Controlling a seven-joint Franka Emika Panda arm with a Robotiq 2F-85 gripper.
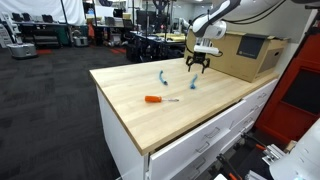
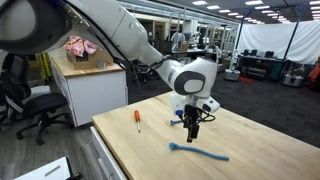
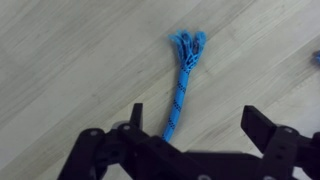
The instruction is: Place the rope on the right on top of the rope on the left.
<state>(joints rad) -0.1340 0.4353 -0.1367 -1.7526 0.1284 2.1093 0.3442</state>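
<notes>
Two short blue ropes lie on the wooden table [image 1: 190, 115]. One rope [image 1: 162, 76] lies apart near the table's middle; it also shows in an exterior view [image 2: 200, 152]. The second rope [image 1: 194, 83] lies right below my gripper [image 1: 197, 66]. In an exterior view the gripper [image 2: 193, 127] hangs just above the table and partly hides the other rope. In the wrist view the second rope [image 3: 182, 75] runs from its frayed end down between the fingers of the gripper [image 3: 200, 128]. The gripper is open and holds nothing.
An orange-handled screwdriver [image 1: 158, 99] lies on the table near its front edge; it also shows in an exterior view [image 2: 137, 119]. A large cardboard box [image 1: 245, 52] stands on the table behind the gripper. A desk with a pink patterned cloth stands beyond the table.
</notes>
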